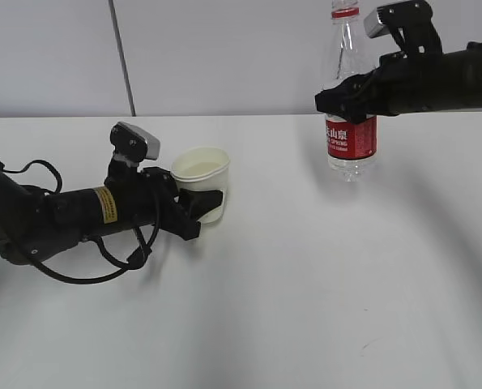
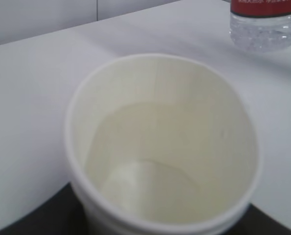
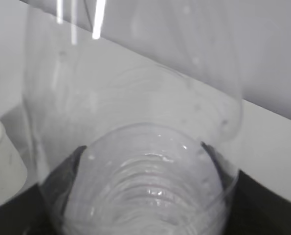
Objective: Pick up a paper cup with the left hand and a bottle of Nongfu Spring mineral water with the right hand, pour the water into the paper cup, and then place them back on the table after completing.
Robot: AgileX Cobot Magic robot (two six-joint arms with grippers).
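A white paper cup [image 1: 200, 166] is held tilted left of centre, just over the white table [image 1: 305, 284]. My left gripper [image 1: 212, 198], on the arm with the yellow sticker, is shut on the cup's lower wall. In the left wrist view the cup [image 2: 160, 147] fills the frame and seems to hold some clear liquid. My right gripper [image 1: 346, 101] is shut on the clear Nongfu Spring bottle [image 1: 351, 138] just above its red label. The bottle is upright, with water [image 1: 350, 164] in its lower part. I cannot tell whether its base touches the table. In the right wrist view the bottle [image 3: 145, 122] sits between dark fingers [image 3: 62, 171].
Grey wall panels stand behind the table's far edge [image 1: 224, 116]. Loose black cables [image 1: 87, 271] lie beside the left arm. The bottle's base [image 2: 262, 29] shows at the top right of the left wrist view, the cup [image 3: 3, 161] at the left edge of the right wrist view.
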